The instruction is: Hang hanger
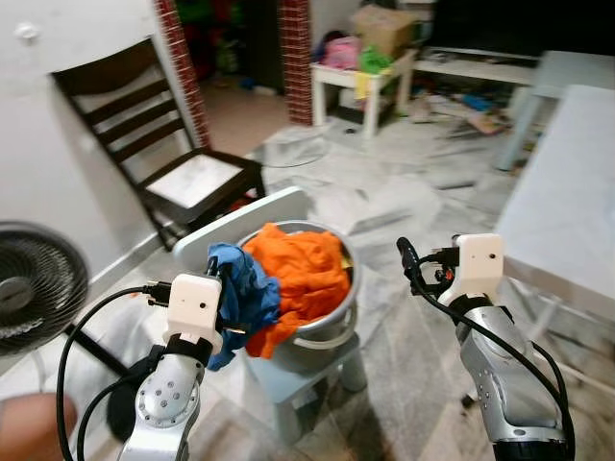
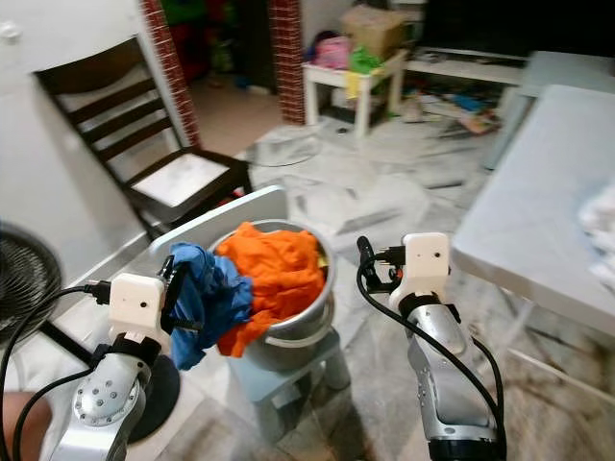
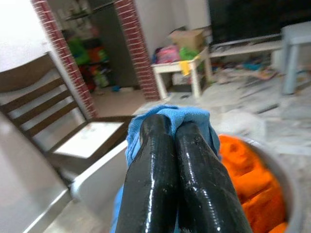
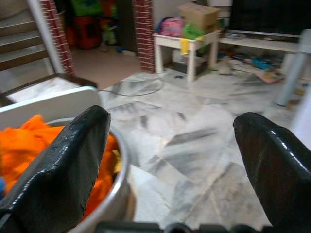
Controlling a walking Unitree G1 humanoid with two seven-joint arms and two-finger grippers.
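Pinched in the clenched left tool (image 3: 177, 141), blue cloth (image 1: 245, 288) is judged soft, light; right tool (image 4: 175, 160) released beside metal basin (image 1: 332, 322).

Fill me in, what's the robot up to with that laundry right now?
The left gripper is shut on a blue cloth, holding it at the rim of a metal basin that holds orange clothing. The basin sits on a small grey stool. The right gripper hangs open beside the basin, holding nothing. No hanger can be made out.
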